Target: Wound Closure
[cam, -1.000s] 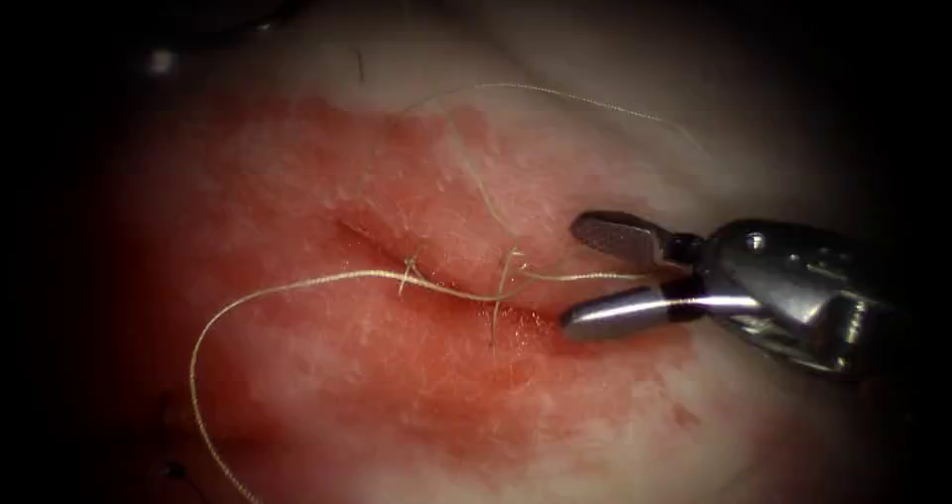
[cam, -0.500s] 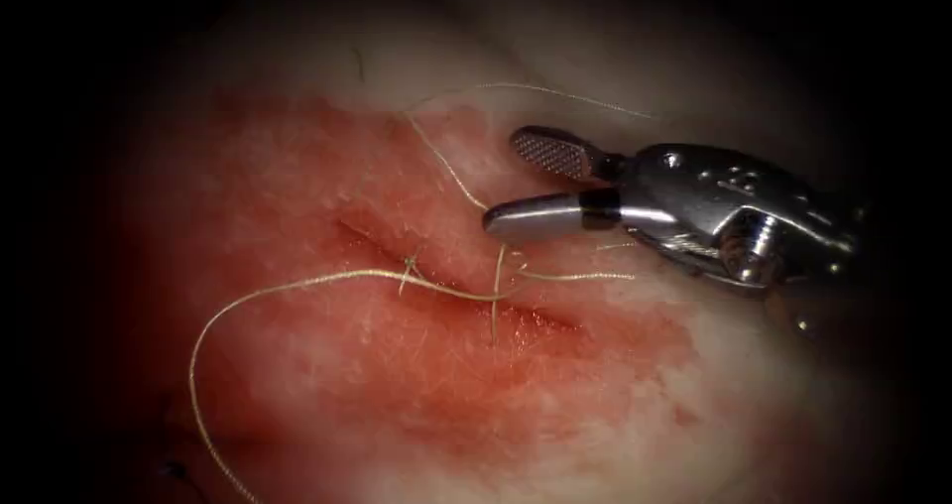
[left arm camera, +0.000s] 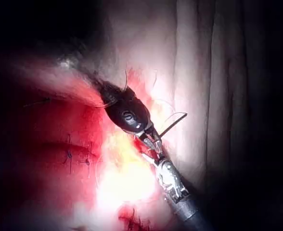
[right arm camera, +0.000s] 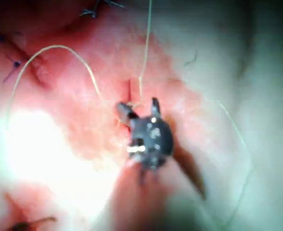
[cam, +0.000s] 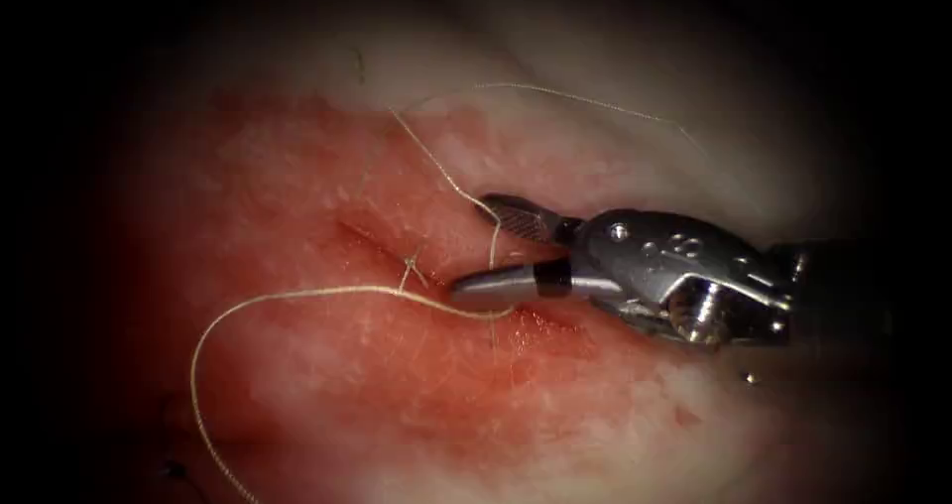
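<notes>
Right hand [cam: 474, 246] spread open at the stitch, gripping nothing.
Your right hand straddles the thread [cam: 297, 291] just right of the knot [cam: 409, 266] on the cut [cam: 367, 241]. Looks like a reach for the thread; closing needs the strand seated between the jaws.

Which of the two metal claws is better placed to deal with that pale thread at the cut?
Probably the right. Its silver two-jawed tool sits at the cut in the reddened pork-belly tissue, jaws open around the thin pale thread beside the knotted stitch. It holds nothing.
</notes>
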Tool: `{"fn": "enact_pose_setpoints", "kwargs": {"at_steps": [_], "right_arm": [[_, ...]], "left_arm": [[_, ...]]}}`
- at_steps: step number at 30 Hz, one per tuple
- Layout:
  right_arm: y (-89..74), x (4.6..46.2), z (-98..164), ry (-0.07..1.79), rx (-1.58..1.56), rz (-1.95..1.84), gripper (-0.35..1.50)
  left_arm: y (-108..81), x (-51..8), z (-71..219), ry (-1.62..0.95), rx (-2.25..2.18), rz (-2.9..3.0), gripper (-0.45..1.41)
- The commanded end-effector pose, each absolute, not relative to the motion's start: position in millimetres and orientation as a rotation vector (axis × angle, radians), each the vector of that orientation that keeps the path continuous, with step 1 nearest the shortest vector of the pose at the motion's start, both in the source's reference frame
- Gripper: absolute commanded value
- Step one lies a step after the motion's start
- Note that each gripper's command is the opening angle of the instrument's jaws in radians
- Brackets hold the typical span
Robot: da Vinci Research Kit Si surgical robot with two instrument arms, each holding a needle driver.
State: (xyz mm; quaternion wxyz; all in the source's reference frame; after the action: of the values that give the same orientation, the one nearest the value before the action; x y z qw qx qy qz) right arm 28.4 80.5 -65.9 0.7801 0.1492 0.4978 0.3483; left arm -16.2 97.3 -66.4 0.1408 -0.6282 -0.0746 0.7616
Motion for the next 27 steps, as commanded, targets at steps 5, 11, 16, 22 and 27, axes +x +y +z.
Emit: {"fn": "enact_pose_setpoints", "kwargs": {"at_steps": [5, 11, 16, 22, 27], "right_arm": [[77.3, 30.2, -64.9, 1.016, 0.375, 0.724, 0.74], [75.7, 29.0, -64.5, 1.013, 0.397, 0.726, 0.72], [75.5, 28.9, -64.8, 1.016, 0.405, 0.720, 0.32], [76.4, 28.1, -65.7, 1.047, 0.387, 0.745, -0.35], [76.4, 27.8, -65.9, 1.057, 0.393, 0.749, -0.35]], "left_arm": [[97.1, -16.7, -65.9, -0.216, -1.816, 2.198, -0.35], [97.1, -16.7, -65.9, -0.217, -1.815, 2.198, -0.35], [97.1, -16.7, -65.9, -0.216, -1.814, 2.198, -0.35], [97.1, -16.9, -65.9, -0.213, -1.813, 2.198, -0.35], [96.9, -17.2, -65.7, -0.212, -1.806, 2.196, -0.35]]}}
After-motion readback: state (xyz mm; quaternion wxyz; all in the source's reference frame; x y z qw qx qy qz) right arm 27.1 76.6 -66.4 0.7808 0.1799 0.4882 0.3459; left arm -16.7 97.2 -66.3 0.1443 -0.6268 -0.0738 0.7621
